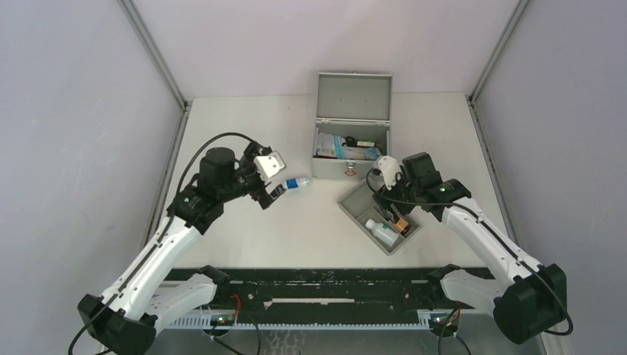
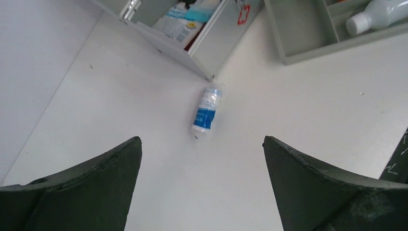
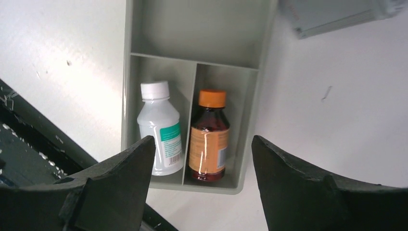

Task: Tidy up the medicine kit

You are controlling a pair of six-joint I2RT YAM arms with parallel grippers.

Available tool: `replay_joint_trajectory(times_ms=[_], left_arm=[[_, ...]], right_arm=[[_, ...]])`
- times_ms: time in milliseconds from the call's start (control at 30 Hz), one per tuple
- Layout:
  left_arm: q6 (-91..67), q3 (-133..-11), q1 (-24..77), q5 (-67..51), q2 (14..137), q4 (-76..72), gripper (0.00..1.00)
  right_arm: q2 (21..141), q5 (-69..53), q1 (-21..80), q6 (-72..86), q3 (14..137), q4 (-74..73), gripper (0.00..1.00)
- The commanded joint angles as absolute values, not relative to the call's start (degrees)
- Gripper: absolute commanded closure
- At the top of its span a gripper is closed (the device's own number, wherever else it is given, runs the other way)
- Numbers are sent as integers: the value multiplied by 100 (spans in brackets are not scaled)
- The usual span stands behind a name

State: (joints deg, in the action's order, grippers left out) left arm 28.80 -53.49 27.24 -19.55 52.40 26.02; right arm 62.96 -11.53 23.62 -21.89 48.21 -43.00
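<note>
Fingers, left (image 2: 96, 178): spread as wide as they go and holding nothing, poised above the bare tabletop (image 2: 298, 125).
Small bottle (image 2: 206, 109): blue-labelled, lying on its side ahead of the left fingers and in line with the gap between them. Its long axis runs nearly straight away from you, so the fingers would close across its width.
Step in hand: most likely picking up this loose bottle. Carry the left fingers forward until it sits between them, lower until the tips are beside the tabletop, then close on the labelled middle.
Caution: a round bottle on its side may roll, so bring both fingers in evenly and keep the wrist square to it.
Medicine kit (image 2: 211, 43): just beyond the bottle, lid up and packets inside. Its near corner is just beside the bottle's far end, so stop short of it.
Tray (image 3: 192, 29): ahead and to the right of the left fingers, directly beneath the right ones.
Fingers, right (image 3: 110, 183): well apart over the tray and gripping nothing.
White bottle (image 3: 161, 130): lying in the tray's left compartment, below the right fingers.
Amber bottle (image 3: 208, 139): orange-capped, in the compartment next to the white bottle.
Right arm: hold it clear while the left one reaches.
</note>
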Motion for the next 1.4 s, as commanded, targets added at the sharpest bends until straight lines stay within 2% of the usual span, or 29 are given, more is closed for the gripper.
replay_joint_trajectory(times_ms=[0, 100, 267, 600, 1033, 1367], left_arm=[[3457, -5128, 2735, -1693, 5483, 2735, 0], [3696, -5017, 2742, -1547, 5731, 2665, 0], [3807, -5143, 2739, -1288, 6577, 2499, 0], [4326, -6539, 2740, -856, 8930, 3069, 6], [4641, -7783, 2741, -1132, 10464, 3674, 15], [4678, -8394, 2738, -1215, 11206, 4040, 31]], right_arm=[[5989, -1489, 2107, -2159, 5069, -3795, 27], [6072, -1180, 1943, -1806, 5180, -3706, 27], [6125, -1323, 1804, -1562, 5254, -3814, 29], [6012, -1177, 1793, -1671, 5106, -3744, 31], [5836, -899, 1784, -1696, 5063, -3718, 31], [5788, -820, 1781, -1739, 5045, -3718, 32]])
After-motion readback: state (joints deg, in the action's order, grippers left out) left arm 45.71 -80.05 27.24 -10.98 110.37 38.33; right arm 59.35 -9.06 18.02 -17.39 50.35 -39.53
